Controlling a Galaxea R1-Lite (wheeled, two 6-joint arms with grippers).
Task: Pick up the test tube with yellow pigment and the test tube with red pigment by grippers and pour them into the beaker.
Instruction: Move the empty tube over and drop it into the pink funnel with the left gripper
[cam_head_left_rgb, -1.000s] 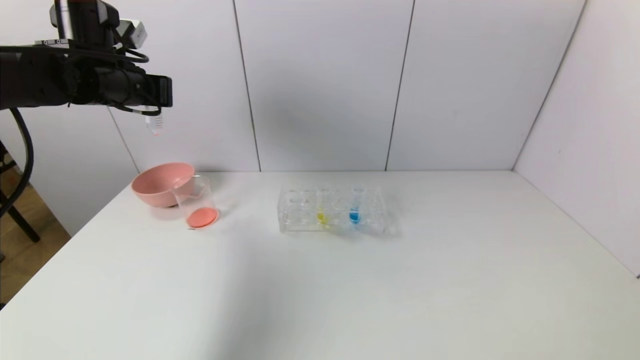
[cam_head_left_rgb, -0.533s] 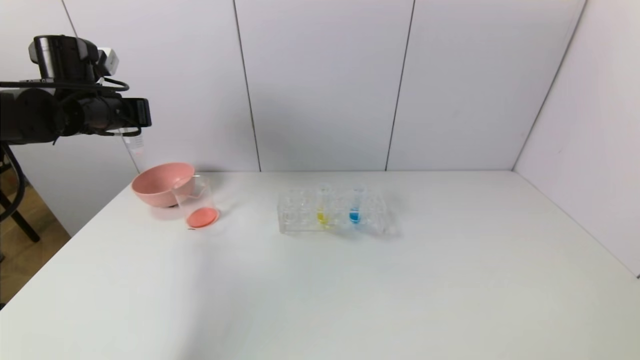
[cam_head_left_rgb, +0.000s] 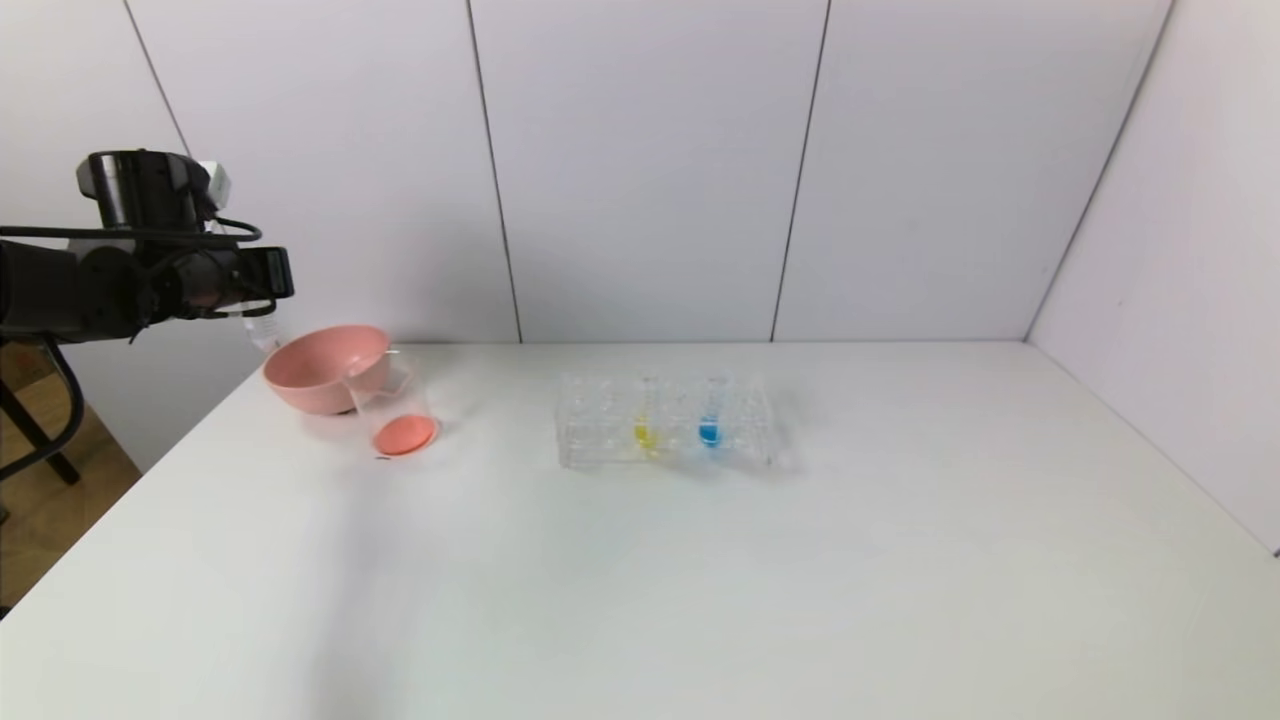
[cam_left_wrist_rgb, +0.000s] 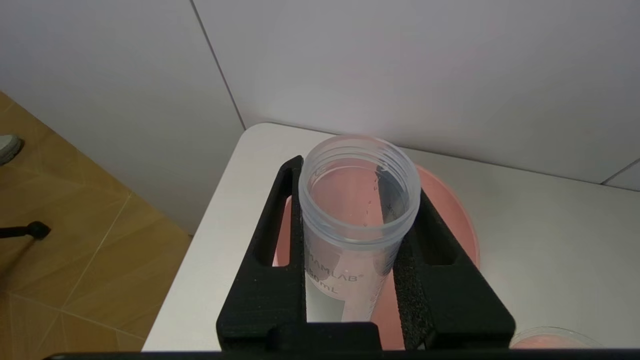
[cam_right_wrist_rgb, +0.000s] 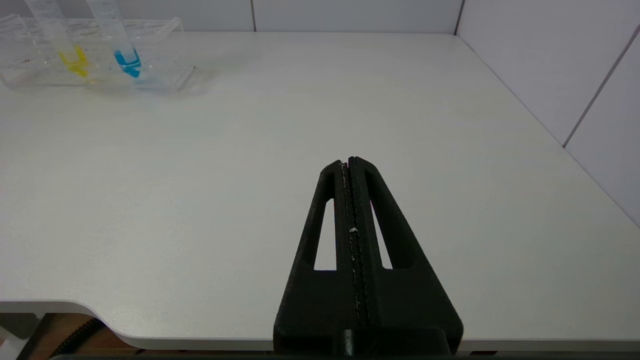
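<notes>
My left gripper (cam_head_left_rgb: 272, 274) is shut on the red pigment test tube (cam_head_left_rgb: 262, 330), a clear graduated tube. It hangs slightly tilted just above the far-left rim of the pink bowl. In the left wrist view the tube (cam_left_wrist_rgb: 345, 270) sits between the gripper's (cam_left_wrist_rgb: 359, 185) pads, open mouth up, with no liquid showing inside. The beaker (cam_head_left_rgb: 395, 405) stands against the bowl with red-orange liquid at its bottom. The yellow pigment test tube (cam_head_left_rgb: 645, 420) stands in the clear rack (cam_head_left_rgb: 600, 430); it also shows in the right wrist view (cam_right_wrist_rgb: 70, 55). My right gripper (cam_right_wrist_rgb: 348, 161) is shut and empty above the table's near right edge.
The pink bowl (cam_head_left_rgb: 320, 370) stands at the table's far-left corner and shows under the tube in the left wrist view (cam_left_wrist_rgb: 450, 210). A blue-liquid tube (cam_head_left_rgb: 709, 415) stands in the rack beside the yellow one. The table edge and the floor lie left of the bowl.
My left gripper has moved left and down with the tube, from high above the pink bowl to just over its far-left rim. The right arm has not moved.
</notes>
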